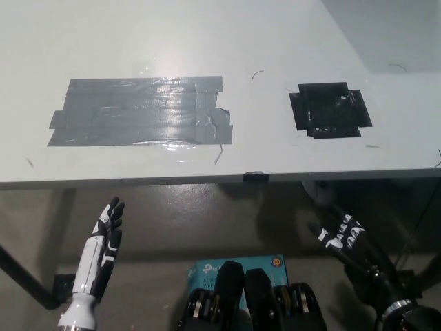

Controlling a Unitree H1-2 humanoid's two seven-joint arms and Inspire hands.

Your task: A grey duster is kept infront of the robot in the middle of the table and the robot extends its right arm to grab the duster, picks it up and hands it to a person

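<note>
The fingers (331, 231) of the black right hand (342, 236) are spreading apart and holding nothing, their white-marked tips pointing up toward the table's near edge. The hand is sitting below the table (275, 41), in front of its edge, over the shadowed floor; dark on dark, its outline is hard to trace, and the wrist is running off toward the bottom right corner, where the arm is cut by the frame.

The white left hand (107, 231) is resting at the lower left, also below the table edge, with its fingers extended, slightly apart and gripping nothing. Its forearm is dropping out of the picture at the bottom.

No grey duster is showing anywhere in the head view; neither hand is carrying it and it is not lying on the tabletop.

On the table a wide patch of grey tape (141, 110) is lying left of centre, glare washing out part of its surface. A smaller black tape patch (329, 110) is lying well to its right. A small dark clip-like piece (255, 177) is sitting on the table's front edge; what it is cannot be made out. On the floor, a teal box (238, 265) is peeking out, mostly hidden.
</note>
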